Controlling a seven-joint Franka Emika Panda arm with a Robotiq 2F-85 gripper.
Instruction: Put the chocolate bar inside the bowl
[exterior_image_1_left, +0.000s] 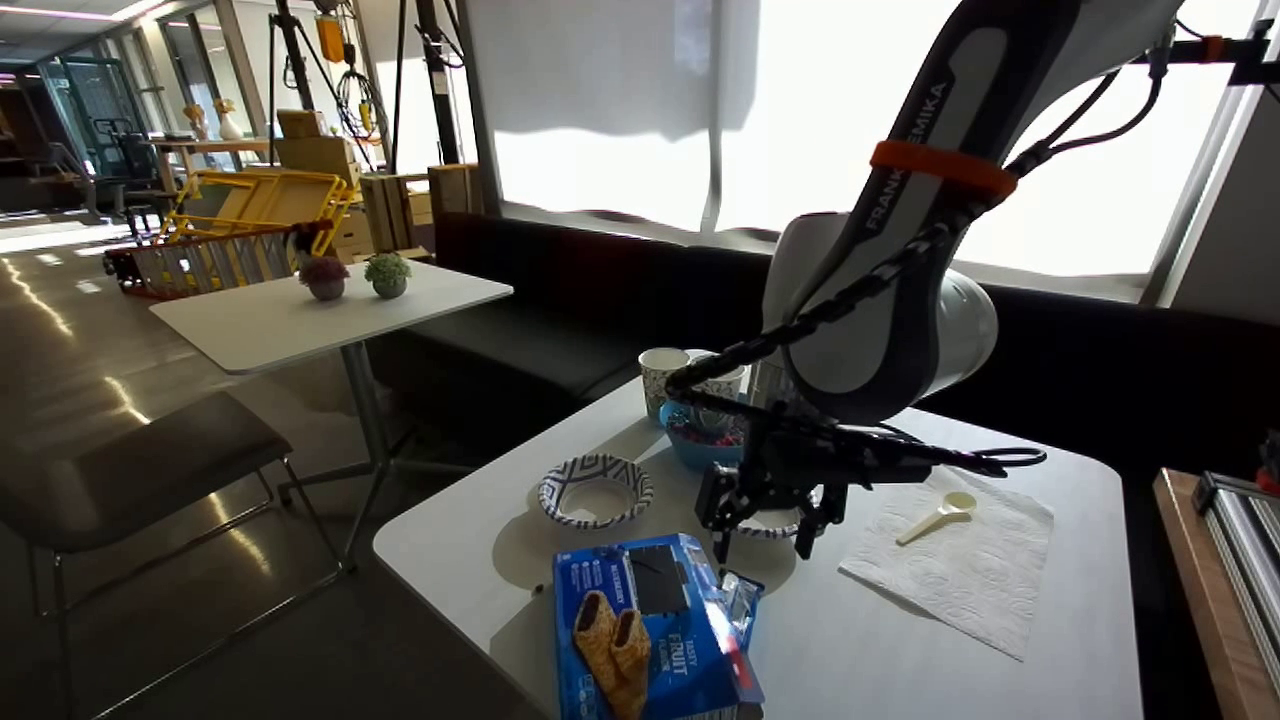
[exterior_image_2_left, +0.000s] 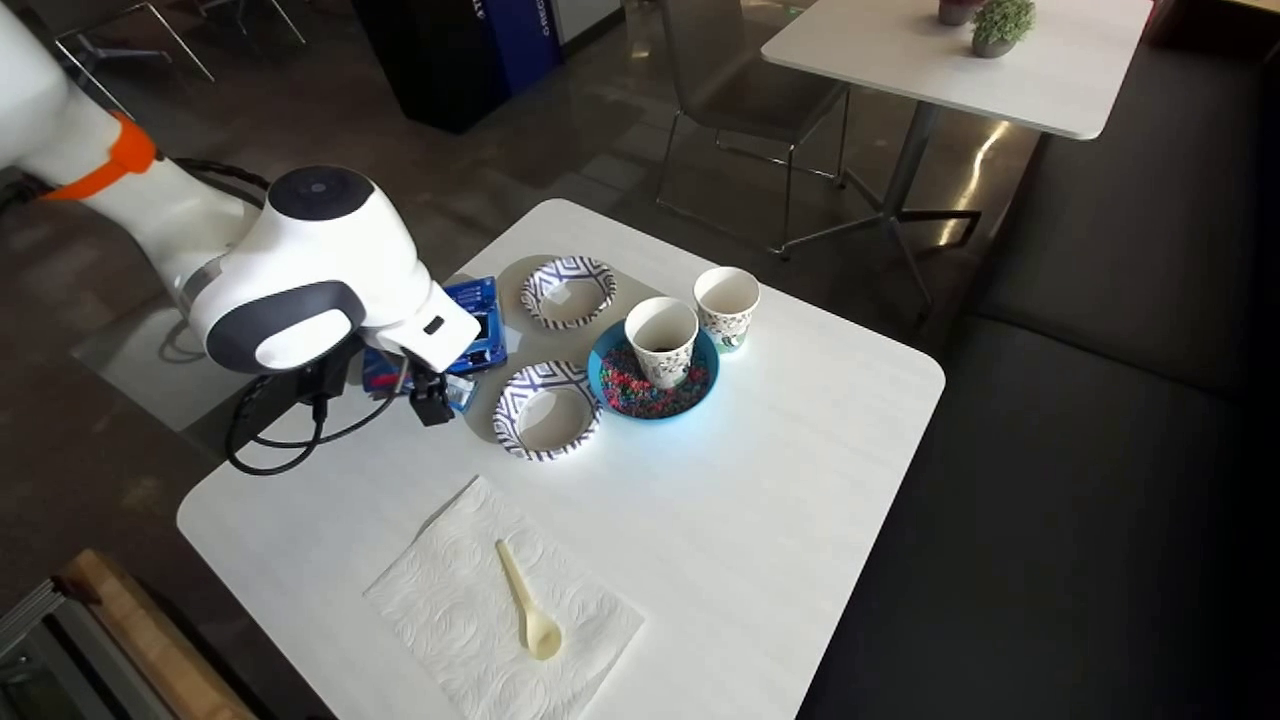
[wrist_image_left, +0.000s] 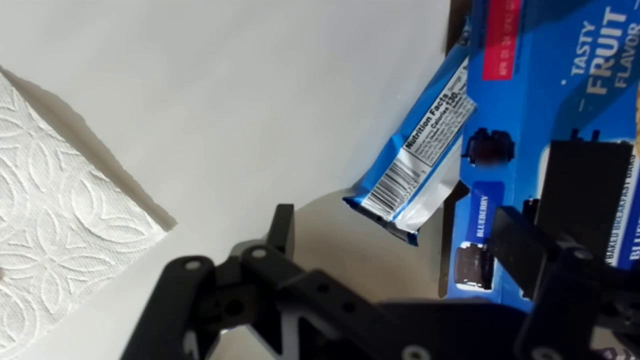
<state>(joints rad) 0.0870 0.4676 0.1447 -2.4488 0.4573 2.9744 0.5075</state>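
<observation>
Bar (wrist_image_left: 415, 150) in a blue-and-white wrapper lies on the surface (exterior_image_2_left: 700, 500), one end running out of sight at the edge of the blueberry breakfast-bar box (exterior_image_1_left: 660, 625); whether it sits beneath or merely against that edge, I cannot tell. I take it for the chocolate bar I am asked for. My pincer (wrist_image_left: 395, 220) hangs above the surface with its fingers (wrist_image_left: 284, 227) spread wide, holding nothing. So, as I judge it, I am at the reaching stage: the grip, the lift, the carry and the release are all left to do. The bar is outside every bowl I can see. Of those, a patterned paper bowl (exterior_image_2_left: 548, 420) stands just beside a blue bowl (exterior_image_2_left: 605, 350) with a paper cup (exterior_image_2_left: 662, 340) in it, and a second paper bowl (exterior_image_2_left: 568, 295) stands near. Which one is meant I cannot be sure; a paper one seems likelier.
</observation>
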